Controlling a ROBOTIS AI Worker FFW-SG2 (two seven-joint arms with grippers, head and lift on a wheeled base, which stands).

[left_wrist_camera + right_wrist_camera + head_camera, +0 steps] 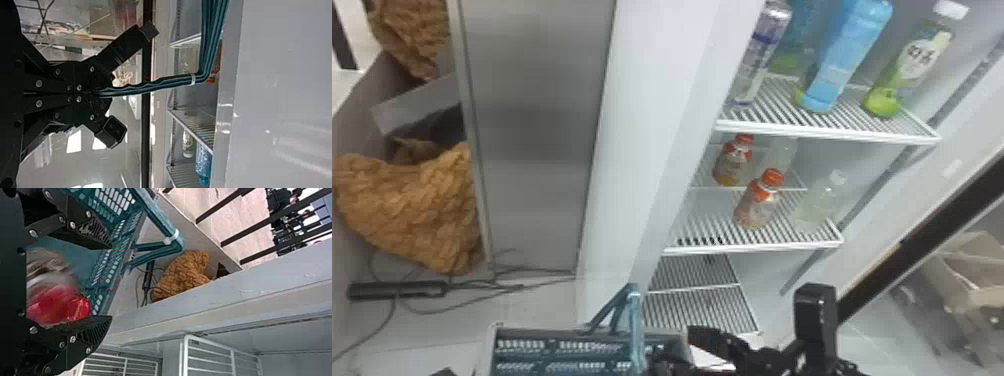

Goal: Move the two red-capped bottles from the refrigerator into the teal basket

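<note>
Two red-capped bottles, the rear one (733, 162) and the front one (758, 201), stand on the refrigerator's middle shelf in the head view. The teal basket (557, 330) is at the bottom edge, its handle (633, 320) raised. My right gripper (673, 344) is over the basket's right part, below the bottles' shelf. In the right wrist view my right gripper (109, 283) is open; a blurred red and white item (62, 303) shows between its fingers, against the basket (111, 258). In the left wrist view my left gripper (102, 92) is shut on the basket handle (164, 83).
The upper shelf (812, 129) holds several other bottles and a can. Beside the front red-capped bottle stands a clear bottle (817, 202). The refrigerator's white side wall (652, 100) rises left of the shelves. Cables and a power strip (397, 290) lie on the floor.
</note>
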